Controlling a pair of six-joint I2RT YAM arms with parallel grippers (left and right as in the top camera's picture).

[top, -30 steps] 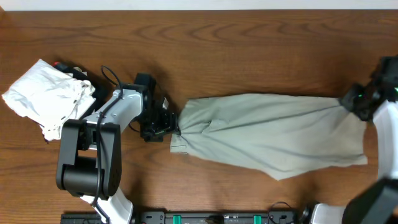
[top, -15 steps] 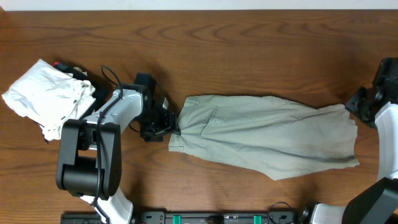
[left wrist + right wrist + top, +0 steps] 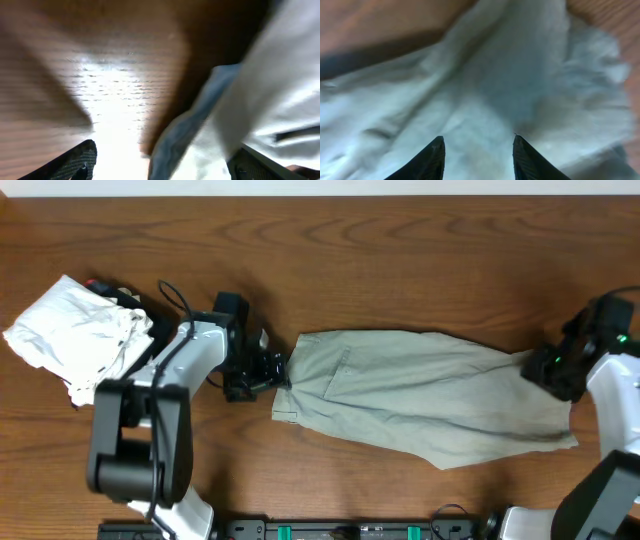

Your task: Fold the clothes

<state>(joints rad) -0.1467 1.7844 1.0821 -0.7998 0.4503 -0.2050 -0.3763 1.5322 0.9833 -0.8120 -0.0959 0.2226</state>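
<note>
Overhead is sharp and evenly lit from above: soft short shadows hug the clothes (image 3: 420, 395) and arms (image 3: 150, 395), grain on the tabletop (image 3: 400, 270) crisp, white cloth (image 3: 70, 330) near clipping. Left wrist is badly smeared, nothing in focus, with a blown-out glare patch on the wood left of centre and deep shadow under the fabric edge. Right wrist is soft too, fabric washed pale and low-contrast, fingers (image 3: 431, 162) just dark silhouettes at the bottom.

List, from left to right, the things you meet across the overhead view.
white cloth garment → left tool → khaki-green shorts → right tool
</note>
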